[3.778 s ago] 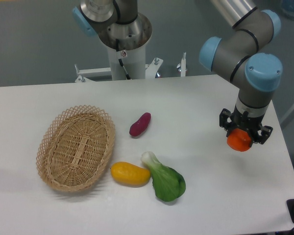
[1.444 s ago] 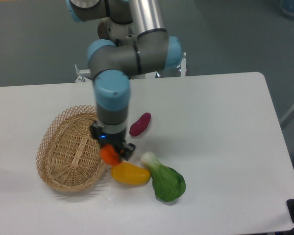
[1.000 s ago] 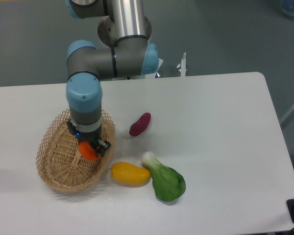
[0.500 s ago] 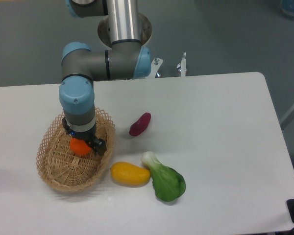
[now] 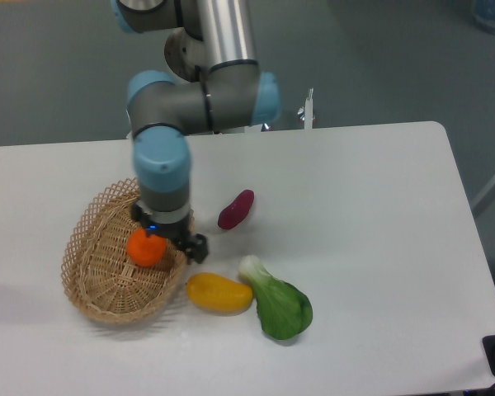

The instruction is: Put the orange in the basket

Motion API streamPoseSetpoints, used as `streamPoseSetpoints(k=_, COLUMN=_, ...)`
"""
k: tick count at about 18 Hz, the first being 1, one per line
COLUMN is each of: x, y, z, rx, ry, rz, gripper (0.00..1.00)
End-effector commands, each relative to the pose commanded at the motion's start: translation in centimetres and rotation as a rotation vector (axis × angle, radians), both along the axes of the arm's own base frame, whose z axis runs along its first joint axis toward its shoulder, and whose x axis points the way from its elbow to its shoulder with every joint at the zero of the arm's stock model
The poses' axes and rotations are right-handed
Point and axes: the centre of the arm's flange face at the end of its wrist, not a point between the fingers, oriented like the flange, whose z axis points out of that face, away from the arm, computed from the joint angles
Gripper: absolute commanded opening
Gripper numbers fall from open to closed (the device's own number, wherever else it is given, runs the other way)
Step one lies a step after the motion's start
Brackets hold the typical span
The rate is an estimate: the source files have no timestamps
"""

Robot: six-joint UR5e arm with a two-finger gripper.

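The orange (image 5: 147,247) lies inside the tan wicker basket (image 5: 91,285), on its floor near the right side. My gripper (image 5: 173,239) hangs over the basket's right rim, just right of the orange. It is open and no longer holds the fruit. The arm's wrist hides part of the rim behind it.
A yellow mango-like fruit (image 5: 219,293) lies just right of the basket's front. A green bok choy (image 5: 278,306) lies next to it. A purple sweet potato (image 5: 236,209) lies behind them. The robot base (image 5: 210,49) stands at the table's far edge.
The gripper carried the orange from the table's right side over to the basket. In the last half second it let go and shifted right, leaving the orange in the basket.
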Motion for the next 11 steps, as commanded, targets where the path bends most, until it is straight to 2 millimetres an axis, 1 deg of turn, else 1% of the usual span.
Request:
streamPoseSetpoints(k=2, x=-3.4, y=-1.9, z=1.1, rx=0.018, ry=0.022, rz=-0.019, gripper=1.00)
streamPoseSetpoints(k=4, x=-5.8, y=-3.5, z=1.4, rx=0.023, ry=0.032, rz=-0.022, gripper=1.00)
streamPoseSetpoints(k=5, x=-7.6, y=-4.8, z=1.5, rx=0.024, ry=0.039, rz=-0.016, gripper=1.00)
streamPoseSetpoints(k=8, x=-11.1, y=-6.9, z=1.9, rx=0.031, ry=0.058, rz=-0.037, gripper=1.00)
streamPoseSetpoints(k=10, x=-14.1, y=-8.9, z=2.1, rx=0.035, ry=0.073, rz=-0.033, gripper=1.00)
streamPoseSetpoints(k=11, x=-16.1, y=-10.1, z=2.4, rx=0.037, ry=0.083, rz=-0.033, gripper=1.00)
